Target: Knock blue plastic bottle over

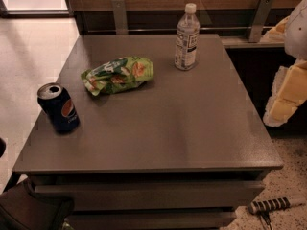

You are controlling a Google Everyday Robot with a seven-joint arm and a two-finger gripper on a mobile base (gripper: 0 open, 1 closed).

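Observation:
The blue plastic bottle [186, 37] stands upright near the far edge of the grey table [172, 128], right of centre. It is clear, with a white cap and a pale printed label. My gripper [283, 104], pale yellow and white, hangs at the right edge of the view, beyond the table's right side. It is well to the right of the bottle, nearer the camera, and does not touch it.
A dark blue Pepsi can [58, 108] stands at the table's left edge. A green snack bag [118, 74] lies left of the bottle. A wooden wall with a rail runs behind the table. A striped handle [268, 205] lies on the floor at the lower right.

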